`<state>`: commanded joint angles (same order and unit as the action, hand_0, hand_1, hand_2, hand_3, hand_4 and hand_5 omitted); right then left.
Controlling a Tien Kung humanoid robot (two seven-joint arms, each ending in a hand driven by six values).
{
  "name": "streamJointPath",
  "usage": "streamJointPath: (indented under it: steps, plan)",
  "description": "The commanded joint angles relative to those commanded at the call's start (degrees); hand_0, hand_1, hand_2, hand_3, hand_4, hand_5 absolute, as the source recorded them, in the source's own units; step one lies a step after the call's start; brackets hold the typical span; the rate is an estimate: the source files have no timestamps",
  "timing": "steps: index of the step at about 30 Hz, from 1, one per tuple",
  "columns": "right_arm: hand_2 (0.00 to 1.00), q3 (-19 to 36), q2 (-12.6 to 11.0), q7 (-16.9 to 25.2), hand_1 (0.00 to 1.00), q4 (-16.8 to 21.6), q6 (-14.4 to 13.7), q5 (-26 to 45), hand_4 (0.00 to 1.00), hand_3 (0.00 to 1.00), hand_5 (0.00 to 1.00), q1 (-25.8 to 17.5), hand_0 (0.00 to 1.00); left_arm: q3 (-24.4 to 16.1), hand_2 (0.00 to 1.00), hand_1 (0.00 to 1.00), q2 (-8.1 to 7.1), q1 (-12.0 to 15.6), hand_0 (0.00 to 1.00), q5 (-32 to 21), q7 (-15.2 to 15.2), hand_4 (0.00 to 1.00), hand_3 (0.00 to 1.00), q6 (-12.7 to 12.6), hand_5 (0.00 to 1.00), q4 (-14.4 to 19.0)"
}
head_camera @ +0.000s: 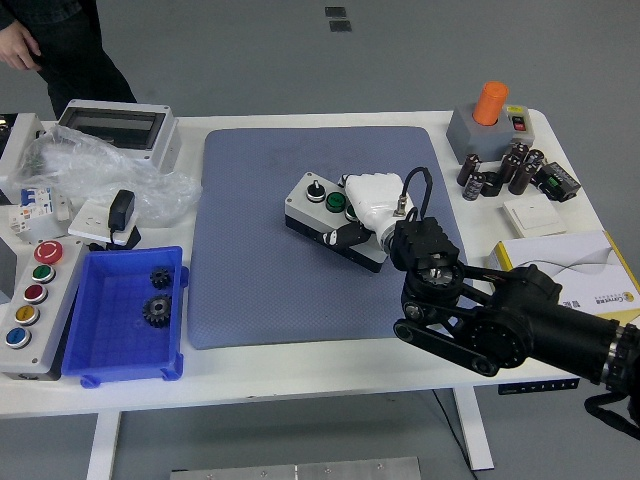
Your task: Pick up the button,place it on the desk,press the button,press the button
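Note:
The button box (312,200) is a grey box with a black base, a black selector knob and a green button on top. It lies slanted near the middle of the blue-grey mat (260,280). My right hand (368,205), white and at the end of the black arm coming from the lower right, covers the box's right half. Its fingers curl over the top and the thumb presses the box's near side, so it is shut on the box. I cannot tell whether the box rests on the mat or is just above it. The left arm is out of view.
A blue bin (110,340) with two gears and a larger button station (30,300) stand at the left front. Behind them are a plastic bag (90,165) and an enclosure (115,128). At the right are an orange-topped grey box (488,125), capacitors (500,172) and a booklet (570,265). A person (60,40) stands at the far left.

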<state>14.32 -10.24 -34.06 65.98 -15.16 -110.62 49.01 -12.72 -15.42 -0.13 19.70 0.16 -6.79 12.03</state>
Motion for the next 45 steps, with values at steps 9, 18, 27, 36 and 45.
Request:
streamJointPath:
  steps: [9,18,27,36,45]
  plan:
    - [0.363,-8.6,-2.5,11.9,0.443,2.5,-6.3,0.6,0.637,0.297,0.076,3.2,0.274,0.1,0.584,0.617,-0.02,-0.1,0.578,-0.1,-0.1,0.715,0.621,-0.1,0.229,0.0]
    - [0.34,-13.0,-2.9,18.9,0.413,1.8,-9.0,1.0,0.601,0.292,0.029,5.0,0.277,0.5,0.584,0.617,-0.05,-0.2,0.578,-0.2,-0.1,0.723,0.622,-0.1,0.242,0.0]
    - [0.34,-13.5,-1.9,21.2,0.412,-2.1,-8.3,1.2,0.595,0.293,0.026,5.4,0.273,0.6,0.584,0.616,-0.03,-0.3,0.577,-0.2,-0.1,0.723,0.621,-0.1,0.242,0.0]
    - [0.345,-12.7,-1.6,22.8,0.416,-4.7,-7.2,1.5,0.602,0.295,0.022,5.8,0.271,0.6,0.584,0.617,-0.05,-0.3,0.577,-0.3,-0.2,0.723,0.621,-0.1,0.242,0.0]
    - [0.346,-11.3,-1.2,23.6,0.42,-5.6,-4.4,1.0,0.603,0.296,0.021,5.7,0.272,0.5,0.584,0.617,-0.08,-0.3,0.577,-0.1,-0.2,0.724,0.622,0.0,0.244,0.0]
